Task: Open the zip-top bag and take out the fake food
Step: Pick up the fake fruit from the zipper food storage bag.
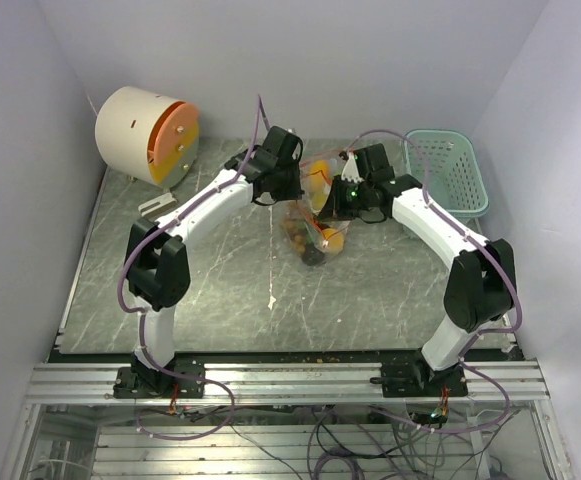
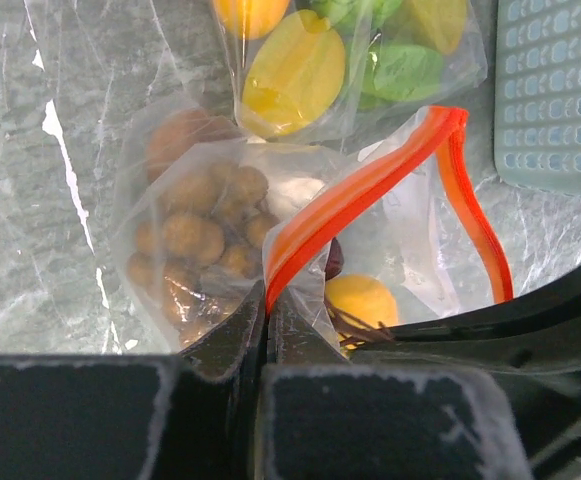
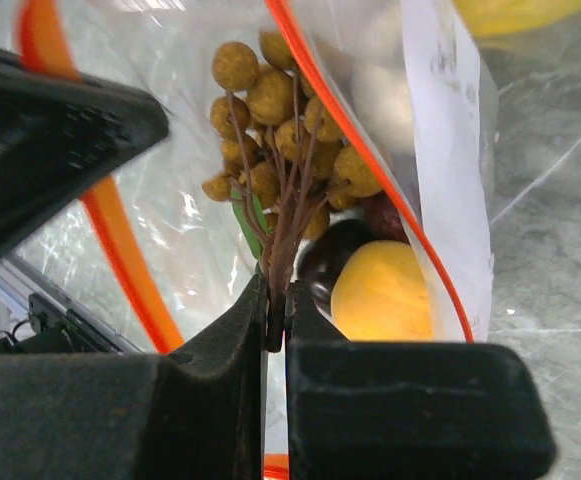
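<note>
The clear zip-top bag (image 1: 308, 228) hangs at the back centre of the table, its red-orange zip strip (image 2: 365, 190) parted into an open mouth. My left gripper (image 2: 268, 305) is shut on one side of that strip (image 1: 288, 188). The fake food sits inside: a bunch of tan-brown balls (image 3: 270, 110) on brown stems, an orange fruit (image 3: 382, 295) and a dark round piece (image 3: 328, 262). My right gripper (image 3: 277, 300) reaches into the mouth and is shut on the bunch's brown stems (image 3: 282, 235). In the top view it (image 1: 338, 200) is over the bag's mouth.
A second clear bag with yellow and green pieces (image 2: 300, 70) lies just behind. The pale teal perforated basket (image 1: 450, 170) stands at the back right, its corner (image 2: 555, 90) close to the bag. A cream cylinder with an orange face (image 1: 150, 135) sits at the back left.
</note>
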Action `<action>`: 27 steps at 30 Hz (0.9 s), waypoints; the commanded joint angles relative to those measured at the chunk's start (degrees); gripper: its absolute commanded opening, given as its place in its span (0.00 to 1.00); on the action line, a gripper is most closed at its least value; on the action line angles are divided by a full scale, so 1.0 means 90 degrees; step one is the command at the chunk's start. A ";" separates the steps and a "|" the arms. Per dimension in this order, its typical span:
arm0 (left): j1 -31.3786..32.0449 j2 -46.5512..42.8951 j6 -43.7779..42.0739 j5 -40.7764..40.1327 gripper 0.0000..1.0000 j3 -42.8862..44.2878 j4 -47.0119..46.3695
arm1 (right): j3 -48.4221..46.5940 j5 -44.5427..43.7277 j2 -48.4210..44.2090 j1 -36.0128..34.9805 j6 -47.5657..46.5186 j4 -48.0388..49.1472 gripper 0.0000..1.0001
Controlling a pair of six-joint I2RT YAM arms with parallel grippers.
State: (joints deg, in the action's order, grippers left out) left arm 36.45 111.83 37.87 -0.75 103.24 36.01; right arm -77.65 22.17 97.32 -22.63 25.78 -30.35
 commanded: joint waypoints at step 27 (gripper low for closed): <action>0.0023 -0.0044 -0.0210 0.0198 0.07 -0.0020 -0.0232 | -0.1797 -0.1535 -0.1191 0.0080 -0.0816 -0.0081 0.00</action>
State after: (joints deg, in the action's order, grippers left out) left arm 36.49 111.57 37.28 0.32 102.41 33.89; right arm -88.55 8.95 88.75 -22.57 19.84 -33.67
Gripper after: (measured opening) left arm 0.078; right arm 0.036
